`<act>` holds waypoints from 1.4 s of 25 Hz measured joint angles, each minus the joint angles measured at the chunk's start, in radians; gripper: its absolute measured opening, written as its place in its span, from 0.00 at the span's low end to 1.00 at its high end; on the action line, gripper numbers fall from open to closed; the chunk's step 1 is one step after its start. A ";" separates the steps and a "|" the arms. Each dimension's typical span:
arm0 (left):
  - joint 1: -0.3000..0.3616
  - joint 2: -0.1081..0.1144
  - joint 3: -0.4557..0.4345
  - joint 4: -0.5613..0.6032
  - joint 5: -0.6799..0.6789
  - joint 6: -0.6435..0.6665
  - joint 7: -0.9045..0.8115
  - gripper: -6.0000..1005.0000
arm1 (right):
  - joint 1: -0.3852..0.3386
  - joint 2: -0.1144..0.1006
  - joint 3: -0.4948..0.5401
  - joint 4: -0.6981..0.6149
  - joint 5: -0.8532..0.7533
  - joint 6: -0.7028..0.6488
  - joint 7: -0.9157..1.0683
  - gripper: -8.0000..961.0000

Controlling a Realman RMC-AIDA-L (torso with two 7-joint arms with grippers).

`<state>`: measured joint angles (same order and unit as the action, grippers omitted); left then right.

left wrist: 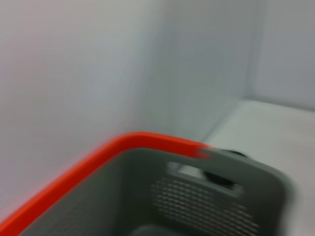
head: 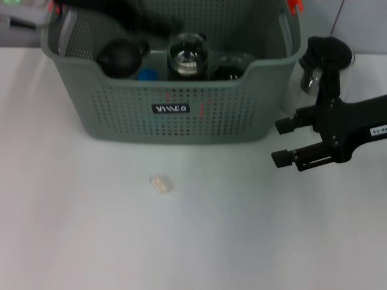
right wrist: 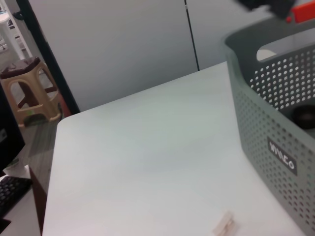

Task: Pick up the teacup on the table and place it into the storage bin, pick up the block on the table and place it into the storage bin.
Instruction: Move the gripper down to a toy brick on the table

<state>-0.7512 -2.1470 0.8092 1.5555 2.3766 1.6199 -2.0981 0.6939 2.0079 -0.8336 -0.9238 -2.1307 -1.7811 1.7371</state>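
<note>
Head view: your right gripper (head: 289, 142) hovers open at three o'clock; the block (head: 161, 183) lies at six o'clock of the storage bin (head: 175, 109). Left wrist shows bin rim. Right wrist: approach squarely, the block at the bottom edge of view.

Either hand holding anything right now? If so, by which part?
The right hand is open and empty, beside the storage bin. The left hand is empty too.
</note>
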 joint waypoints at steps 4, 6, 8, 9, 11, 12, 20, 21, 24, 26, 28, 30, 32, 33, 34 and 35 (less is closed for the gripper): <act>0.134 -0.023 0.168 0.152 -0.037 0.048 -0.019 0.91 | -0.004 0.000 0.016 0.000 0.001 0.004 -0.004 0.85; 0.213 -0.023 0.271 0.203 -0.054 0.050 -0.036 0.92 | -0.007 -0.001 0.024 0.000 0.001 0.004 -0.006 0.85; 0.237 -0.023 0.302 0.217 -0.055 0.057 -0.036 0.94 | -0.008 -0.001 0.029 0.000 0.002 0.004 -0.006 0.85; 0.257 -0.023 0.329 0.227 -0.055 0.064 -0.037 0.94 | -0.009 -0.001 0.032 0.000 0.002 0.004 -0.006 0.85; 0.280 -0.022 0.372 0.236 -0.052 0.077 -0.042 0.95 | -0.010 -0.002 0.036 0.000 0.002 0.005 -0.006 0.85; 0.289 -0.022 0.387 0.236 -0.048 0.084 -0.046 0.95 | -0.010 -0.002 0.036 0.000 0.001 0.005 -0.005 0.85; 0.294 -0.023 0.491 0.073 0.067 0.050 -0.059 0.94 | -0.008 0.000 0.042 0.000 -0.001 0.010 -0.004 0.85; 0.291 -0.023 0.498 0.054 0.077 0.037 -0.060 0.94 | -0.008 0.000 0.042 0.000 -0.001 0.012 -0.004 0.85; 0.277 -0.023 0.534 -0.021 0.125 -0.026 -0.070 0.94 | -0.009 0.001 0.042 0.000 -0.002 0.019 -0.002 0.85; 0.263 -0.023 0.561 -0.066 0.169 -0.077 -0.094 0.94 | -0.008 0.000 0.042 0.000 -0.002 0.019 0.000 0.85; 0.249 -0.024 0.586 -0.102 0.201 -0.112 -0.120 0.94 | -0.008 0.000 0.042 0.000 -0.002 0.020 0.001 0.85; 0.236 -0.024 0.609 -0.133 0.226 -0.140 -0.141 0.94 | -0.007 0.000 0.042 0.000 -0.002 0.020 0.002 0.85; 0.225 -0.025 0.633 -0.162 0.253 -0.172 -0.166 0.93 | -0.007 0.000 0.042 0.000 -0.002 0.021 0.002 0.85; 0.219 -0.025 0.650 -0.181 0.267 -0.190 -0.181 0.93 | -0.007 0.000 0.042 0.000 -0.002 0.023 0.002 0.85; 0.215 -0.025 0.664 -0.194 0.281 -0.208 -0.194 0.93 | -0.007 0.000 0.042 0.000 -0.002 0.024 0.002 0.85; 0.213 -0.025 0.676 -0.205 0.291 -0.221 -0.204 0.93 | -0.007 0.000 0.042 0.000 -0.003 0.025 0.002 0.85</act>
<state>-0.5386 -2.1719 1.4855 1.3507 2.6675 1.3985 -2.3022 0.6872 2.0076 -0.7915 -0.9235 -2.1333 -1.7562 1.7390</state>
